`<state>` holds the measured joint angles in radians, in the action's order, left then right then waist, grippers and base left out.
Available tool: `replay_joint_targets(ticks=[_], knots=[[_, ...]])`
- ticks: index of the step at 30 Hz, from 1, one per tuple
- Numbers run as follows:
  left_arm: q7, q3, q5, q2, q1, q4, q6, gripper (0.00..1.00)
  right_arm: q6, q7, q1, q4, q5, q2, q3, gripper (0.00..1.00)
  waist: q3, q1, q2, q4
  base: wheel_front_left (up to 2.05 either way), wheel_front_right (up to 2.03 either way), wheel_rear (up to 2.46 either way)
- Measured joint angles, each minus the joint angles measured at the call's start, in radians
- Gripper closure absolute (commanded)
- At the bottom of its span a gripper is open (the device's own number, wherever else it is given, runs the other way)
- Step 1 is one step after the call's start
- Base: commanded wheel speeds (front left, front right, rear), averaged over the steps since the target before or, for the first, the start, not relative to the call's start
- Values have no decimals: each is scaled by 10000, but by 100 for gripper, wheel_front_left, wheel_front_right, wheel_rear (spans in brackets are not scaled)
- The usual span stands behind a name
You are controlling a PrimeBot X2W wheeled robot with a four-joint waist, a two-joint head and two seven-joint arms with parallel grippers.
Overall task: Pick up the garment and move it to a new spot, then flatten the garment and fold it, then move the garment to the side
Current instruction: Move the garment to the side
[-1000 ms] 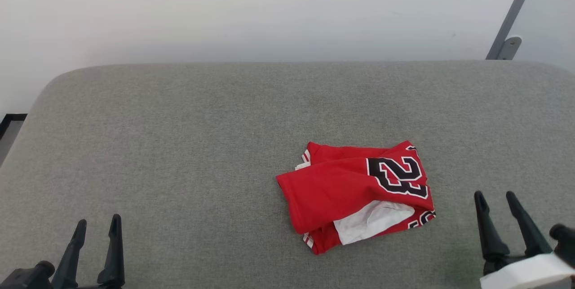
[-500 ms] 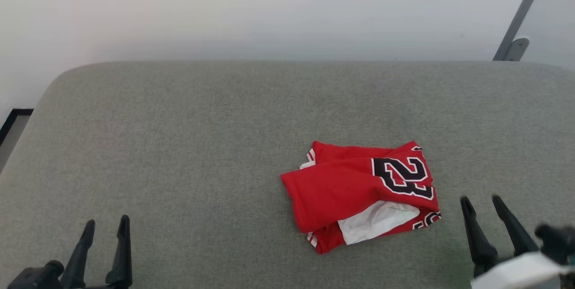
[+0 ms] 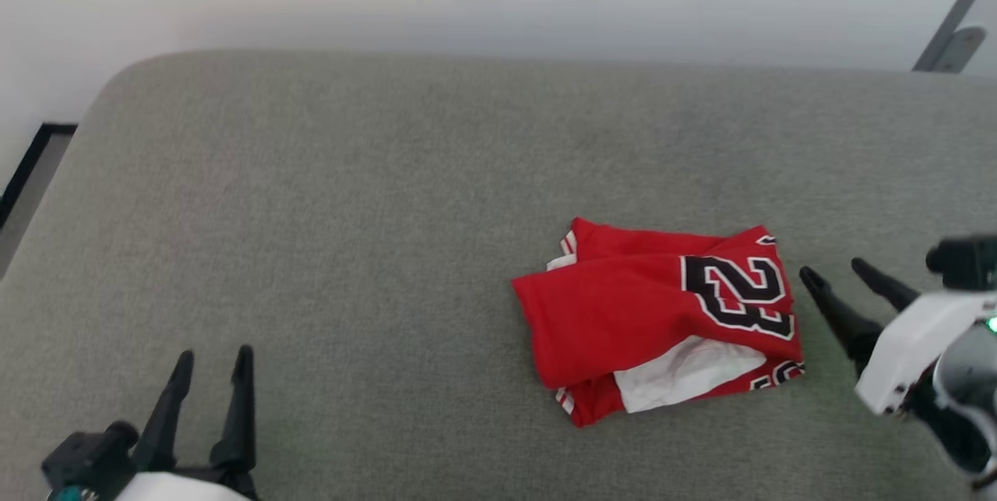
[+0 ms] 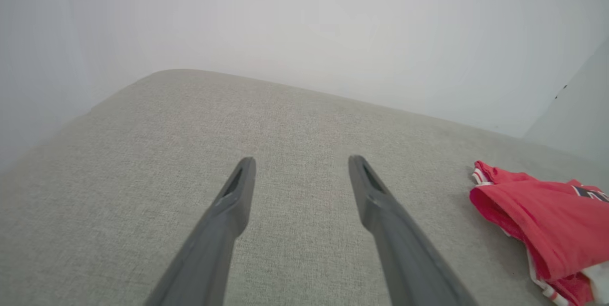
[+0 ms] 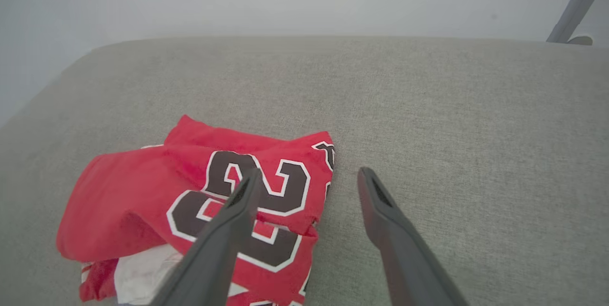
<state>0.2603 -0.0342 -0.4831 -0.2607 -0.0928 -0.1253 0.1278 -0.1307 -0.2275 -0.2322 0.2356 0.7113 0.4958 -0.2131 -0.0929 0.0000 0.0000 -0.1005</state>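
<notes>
Right wrist view first, Jo: how is the right pincer (image 5: 308, 172) standing?

Its two fingers are standing wide apart, Sam, gripping nothing. One is crossing in front of the black "23" and the other is pointing over bare grey cloth. I cannot tell whether either is touching.

And in the head view?

It is sitting just beside the right edge of the shirt (image 3: 662, 314), tips angling toward it. The left pincer (image 3: 216, 353) is hanging well apart at the near left, its fingers also spread and empty.

Where is the shirt lying?

On the right half of the grey fabric-covered desk (image 3: 350, 197), in a loose, uneven bundle. Red layers are doubling over and a white sleeve is poking out at the near edge.

So which step is going on?

I am judging that it is fitting two stages. It could be a rumpled shirt waiting to be lifted to a new spot, or a roughly folded one already lying off to the side. The pictures are not settling it.

And the next move?

I am not naming one. Any handling is going to meet soft stacked layers, so an edge pinch is likely catching only the top fold.
</notes>
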Motion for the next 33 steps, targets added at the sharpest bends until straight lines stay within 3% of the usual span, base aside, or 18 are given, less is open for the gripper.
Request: replay_joint_targets(ticks=[4,11,13,22,23,24,33], knots=[[0,-267,-46,4,314,-40,0,0,0,-1455,-670,236,161,349,-52,0,-369,0,0,-227,0,0,0],[0,-685,-190,-8,779,-217,0,0,0,-4159,-1439,744,460,418,-190,0,-957,0,0,-681,0,0,0],[0,-744,-198,-10,846,-247,0,0,0,-4498,-1527,878,451,420,-222,0,-1019,0,0,-752,0,0,0],[0,-988,-318,-50,1227,-456,0,0,0,-6867,-2512,2111,355,-100,-339,0,-1470,0,0,-1163,0,0,0],[0,-1009,-370,-46,1274,-483,0,0,0,-6987,-2582,2171,347,-111,-360,54,-1507,0,0,-1189,0,0,0],[0,-1039,-399,-40,1320,-502,0,0,0,-7056,-2648,2151,276,-82,-451,100,-1545,0,0,-1216,0,0,0],[4,-826,-583,-56,1635,-533,0,0,-19,-6870,-2987,1221,272,213,-387,100,-1809,0,0,-872,0,0,0]])
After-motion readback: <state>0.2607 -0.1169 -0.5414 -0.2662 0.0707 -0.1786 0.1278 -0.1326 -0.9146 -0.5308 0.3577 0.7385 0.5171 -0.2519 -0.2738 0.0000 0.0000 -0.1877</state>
